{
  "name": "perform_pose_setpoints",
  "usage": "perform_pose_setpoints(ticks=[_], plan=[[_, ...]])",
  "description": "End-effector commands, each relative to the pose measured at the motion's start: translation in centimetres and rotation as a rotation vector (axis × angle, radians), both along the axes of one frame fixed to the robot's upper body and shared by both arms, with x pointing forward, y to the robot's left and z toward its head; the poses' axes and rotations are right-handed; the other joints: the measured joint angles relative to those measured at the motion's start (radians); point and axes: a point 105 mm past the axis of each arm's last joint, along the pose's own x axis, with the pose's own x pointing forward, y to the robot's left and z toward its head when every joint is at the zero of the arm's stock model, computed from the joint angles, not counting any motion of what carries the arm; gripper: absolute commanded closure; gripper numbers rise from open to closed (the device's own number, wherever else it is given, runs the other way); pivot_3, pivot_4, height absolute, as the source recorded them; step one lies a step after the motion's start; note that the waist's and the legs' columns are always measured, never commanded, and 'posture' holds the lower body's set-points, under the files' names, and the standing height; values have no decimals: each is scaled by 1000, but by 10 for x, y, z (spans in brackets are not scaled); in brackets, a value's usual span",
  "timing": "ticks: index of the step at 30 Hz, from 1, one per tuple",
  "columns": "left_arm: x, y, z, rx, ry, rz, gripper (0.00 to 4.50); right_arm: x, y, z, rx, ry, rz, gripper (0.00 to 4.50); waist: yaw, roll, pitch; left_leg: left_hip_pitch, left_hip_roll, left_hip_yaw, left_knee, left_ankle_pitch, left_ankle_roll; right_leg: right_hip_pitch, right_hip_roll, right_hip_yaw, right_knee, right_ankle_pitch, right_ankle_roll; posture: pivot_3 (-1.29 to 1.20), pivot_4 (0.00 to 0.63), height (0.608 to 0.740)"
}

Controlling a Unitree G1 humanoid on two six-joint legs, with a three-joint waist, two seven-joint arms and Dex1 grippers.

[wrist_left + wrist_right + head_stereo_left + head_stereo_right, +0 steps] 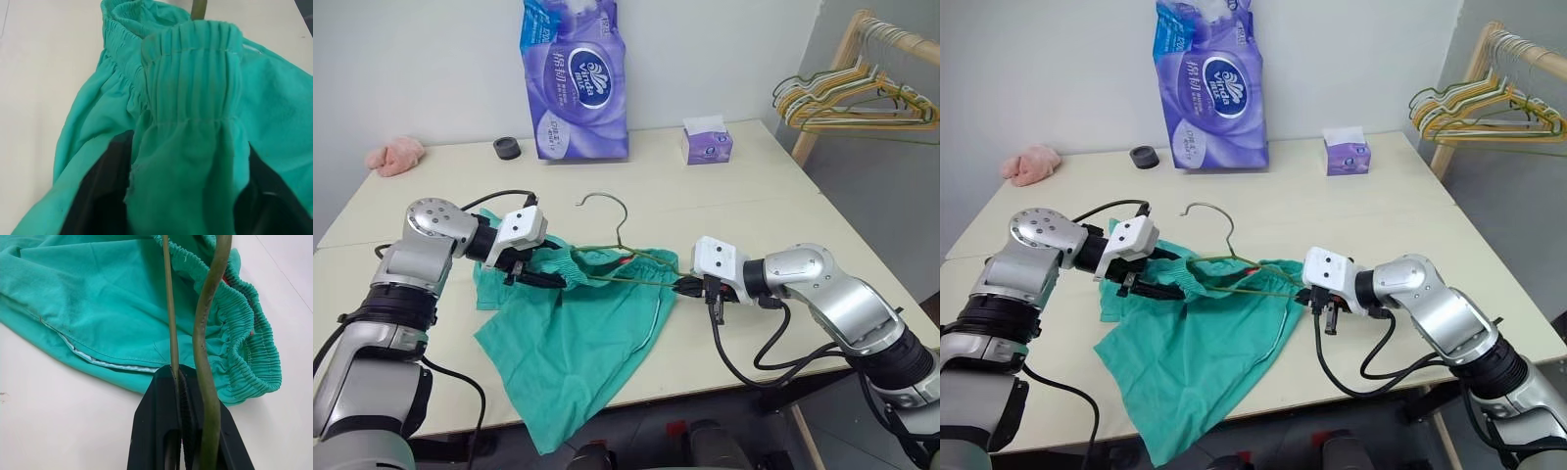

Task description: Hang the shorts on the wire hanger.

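Observation:
The teal-green shorts (578, 343) lie spread on the table, waistband toward the back. The wire hanger (620, 230) has its lower wires running into the waistband, and its hook stands free above the cloth. My left gripper (548, 279) is at the waistband's left end. A bunched fold of the elastic (195, 98) sits between its two black fingers (98, 196), which are still closing. My right gripper (687, 286) is at the shorts' right edge, shut on the hanger's corner. The thin wire (169, 308) enters between its fingers (161, 401), beside the gathered waistband (244, 333).
A purple tissue pack (576, 78), a small tissue box (708, 145), a black ring (507, 148) and a pink cloth lump (395, 155) sit along the back of the table (783, 206). A wooden rack with several hangers (857, 98) stands off the table at the right.

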Motion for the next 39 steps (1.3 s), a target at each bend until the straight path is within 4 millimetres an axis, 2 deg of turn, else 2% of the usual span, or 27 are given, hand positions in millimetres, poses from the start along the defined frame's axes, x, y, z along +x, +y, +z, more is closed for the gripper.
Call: perform_pose_setpoints(ticks=[1, 5, 11, 14, 17, 19, 20, 23, 25, 27, 28, 30, 34, 39], plan=[[-3, -3, 0, -1, -21, -6, 3280, 3, 3, 19, 30, -77, 24, 4500, -1, 0, 0, 0, 0, 0, 0, 0, 0, 0, 0, 0, 0, 0, 0, -134, 49, 740], [-3, -6, -2, -25, -17, 13, 4478, 2, 7, 22, 39, -104, 53, 4500, 0, 0, 0, 0, 0, 0, 0, 0, 0, 0, 0, 0, 0, 0, 0, -134, 48, 740], [-3, -2, -9, -4, -45, 56, 4478, -3, 9, 20, 24, -146, 129, 4500, -1, 0, 0, 0, 0, 0, 0, 0, 0, 0, 0, 0, 0, 0, 0, -138, 42, 740], [1, 0, -8, -16, -60, 79, 4478, 6, 2, 25, 30, -190, 94, 4500, 1, -3, -2, 0, 0, 0, 0, 0, 0, 0, 0, 0, 0, 0, 0, -143, 38, 740], [5, 1, -6, -23, -78, 93, 4500, 19, -6, 33, 33, -230, 43, 3838, 0, -3, -2, 0, 0, 0, 0, 0, 0, 0, 0, 0, 0, 0, 0, -145, 34, 740], [7, 1, -5, -27, -84, 101, 4500, 25, -14, 35, 11, -246, 27, 3242, 0, -4, -2, 0, 0, 0, 0, 0, 0, 0, 0, 0, 0, 0, 0, -148, 31, 740], [7, 1, -5, -27, -87, 103, 4500, 32, -23, 38, -5, -274, -15, 2908, 0, -4, -3, 0, 0, 0, 0, 0, 0, 0, 0, 0, 0, 0, 0, -146, 27, 740], [9, 2, -4, -28, -105, 111, 4500, 62, -73, 45, -85, -379, -225, 1843, 2, -4, -4, 0, 0, 0, 0, 0, 0, 0, 0, 0, 0, 0, 0, -144, 23, 740], [11, 5, -2, -33, -117, 129, 4500, 68, -95, 42, -100, -377, -305, 1236, 3, -5, -5, 0, -1, 0, 0, 0, 0, 0, -1, 1, 0, 0, 0, -143, 17, 740], [19, 8, 8, -73, -150, 184, 4500, 67, -130, 31, -48, -349, -438, 1236, 1, -7, -7, 0, 0, 0, 0, 0, 0, 0, -1, 0, 0, 0, 0, -143, 17, 740], [22, 10, 13, -90, -163, 209, 4500, 61, -135, 23, -12, -359, -437, 1236, 3, -8, -8, 0, 0, 0, 0, 0, 0, 0, -1, 0, 1, 0, 0, -144, 16, 740], [26, 15, 18, -102, -172, 239, 4500, 47, -126, 6, 64, -302, -428, 1236, 3, -12, -12, 0, 0, 0, 0, 0, 0, 1, -1, 0, 0, 0, 0, -145, 13, 740], [28, 19, 25, -122, -163, 258, 4500, 32, -87, -11, 264, -108, -444, 1236, -28, -12, -16, 1, 0, 3, 0, 0, 0, 0, 0, 4, 1, 0, 0, -149, 10, 740], [32, 26, 30, -125, -153, 282, 4500, 37, -57, -32, 348, 6, -527, 1236, -33, -12, -22, 2, 2, -1, 0, 0, 0, 0, 4, 3, 2, 0, 0, -153, 4, 740]])
